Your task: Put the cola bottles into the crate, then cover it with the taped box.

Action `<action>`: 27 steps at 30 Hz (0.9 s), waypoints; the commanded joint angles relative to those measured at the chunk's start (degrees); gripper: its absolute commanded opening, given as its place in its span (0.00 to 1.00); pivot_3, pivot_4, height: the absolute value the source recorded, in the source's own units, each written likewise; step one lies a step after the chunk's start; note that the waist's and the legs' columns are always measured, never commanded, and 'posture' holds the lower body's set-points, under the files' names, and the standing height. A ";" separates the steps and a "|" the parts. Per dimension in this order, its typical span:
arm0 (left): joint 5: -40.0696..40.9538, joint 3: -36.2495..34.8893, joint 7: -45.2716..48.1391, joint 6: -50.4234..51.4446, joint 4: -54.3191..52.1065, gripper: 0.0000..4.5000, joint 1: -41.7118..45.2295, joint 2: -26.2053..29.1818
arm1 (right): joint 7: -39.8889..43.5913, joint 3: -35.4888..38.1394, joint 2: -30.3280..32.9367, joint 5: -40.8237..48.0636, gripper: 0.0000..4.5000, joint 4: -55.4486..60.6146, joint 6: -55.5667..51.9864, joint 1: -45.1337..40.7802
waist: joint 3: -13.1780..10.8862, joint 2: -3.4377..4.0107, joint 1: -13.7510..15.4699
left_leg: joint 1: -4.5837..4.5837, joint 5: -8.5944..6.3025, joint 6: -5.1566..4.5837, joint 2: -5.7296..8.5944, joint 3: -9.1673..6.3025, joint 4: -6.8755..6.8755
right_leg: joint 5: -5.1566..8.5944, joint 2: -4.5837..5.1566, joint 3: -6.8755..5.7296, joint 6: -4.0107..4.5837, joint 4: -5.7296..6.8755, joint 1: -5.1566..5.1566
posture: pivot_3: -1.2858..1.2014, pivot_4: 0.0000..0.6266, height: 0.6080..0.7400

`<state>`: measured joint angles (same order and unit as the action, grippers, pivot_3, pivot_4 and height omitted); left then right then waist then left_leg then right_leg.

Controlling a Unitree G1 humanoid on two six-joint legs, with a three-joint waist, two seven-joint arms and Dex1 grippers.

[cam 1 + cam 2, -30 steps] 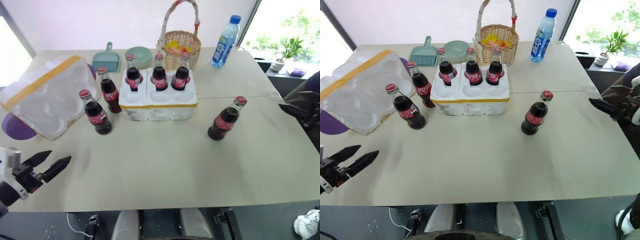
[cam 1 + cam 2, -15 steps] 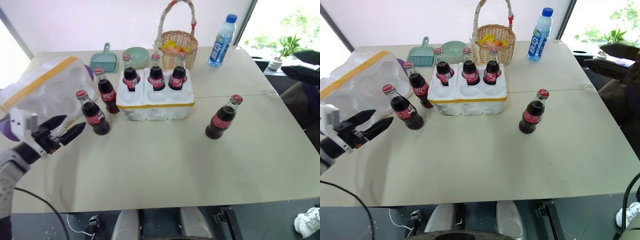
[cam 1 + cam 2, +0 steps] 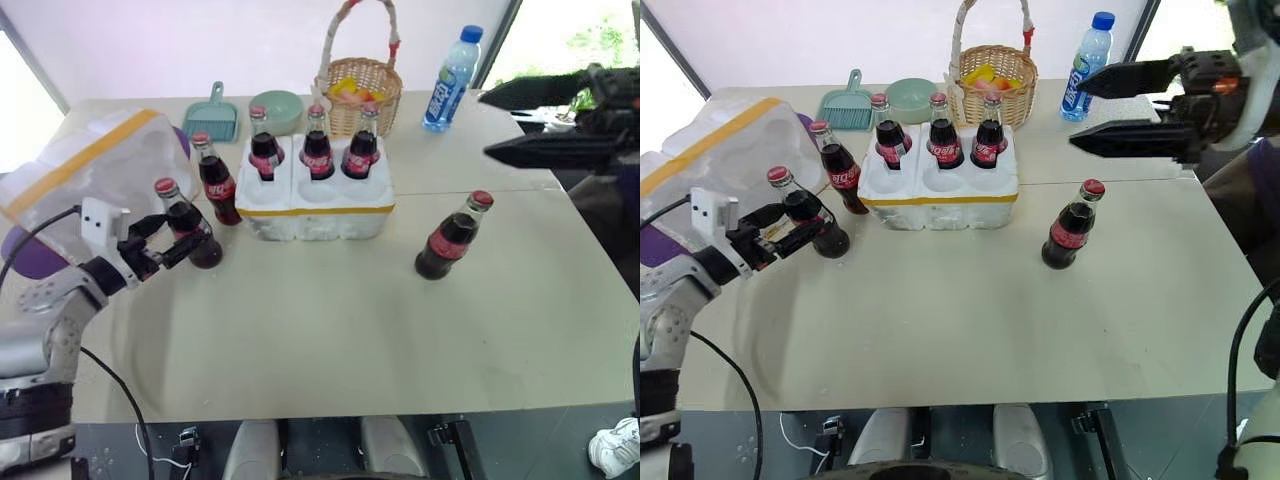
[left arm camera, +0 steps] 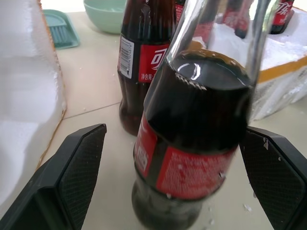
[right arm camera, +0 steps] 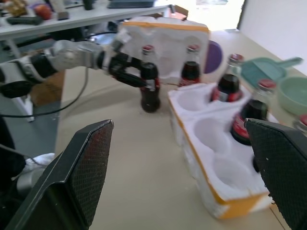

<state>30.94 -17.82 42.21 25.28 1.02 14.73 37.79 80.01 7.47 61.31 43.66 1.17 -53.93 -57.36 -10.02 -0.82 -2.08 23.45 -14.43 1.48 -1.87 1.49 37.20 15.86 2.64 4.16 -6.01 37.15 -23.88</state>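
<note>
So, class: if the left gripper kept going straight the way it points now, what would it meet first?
The left gripper is open with the nearest cola bottle between its fingers, so that bottle comes first. A second cola bottle stands behind it.

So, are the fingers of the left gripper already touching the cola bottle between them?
Apart. In the left wrist view both fingers of the left gripper stand wide of the cola bottle, with bare table showing on each side.
</note>
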 commanded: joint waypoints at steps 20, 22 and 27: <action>23.50 0.09 14.17 22.88 -11.48 0.62 16.40 9.45 | -6.85 0.59 -1.41 0.67 1.00 4.66 0.26 0.56 | -0.16 -0.24 0.93 | 0.85 0.01 0.00 -0.02 -0.22 0.41 | -0.04 -0.02 -0.22 -0.08 0.20 -0.63 | 0.52 0.24 1.00; 20.12 4.11 12.30 19.77 -9.70 0.62 23.62 5.25 | -7.64 0.68 -1.65 0.67 1.00 4.91 0.18 0.95 | -0.17 -0.25 1.57 | 0.92 0.01 0.00 0.02 -0.23 0.57 | -0.10 -0.02 -0.22 -0.19 0.21 -0.62 | 0.52 0.24 1.00; 7.77 12.62 6.32 9.71 3.80 0.62 38.01 -7.47 | -10.34 0.98 -2.53 0.56 1.00 5.80 0.04 1.69 | -0.18 -0.29 1.50 | 0.96 0.01 -0.01 0.16 -0.22 0.98 | -0.30 -0.01 -0.15 -0.53 0.15 -0.40 | 0.52 0.24 1.00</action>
<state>42.41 -6.30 50.58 39.96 0.87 49.41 32.08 70.67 7.03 58.57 43.97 5.66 -54.40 -55.02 -10.21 -1.11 -0.59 24.42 -14.41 1.46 -1.73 1.26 38.21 15.52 2.59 4.02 -6.55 37.27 -24.27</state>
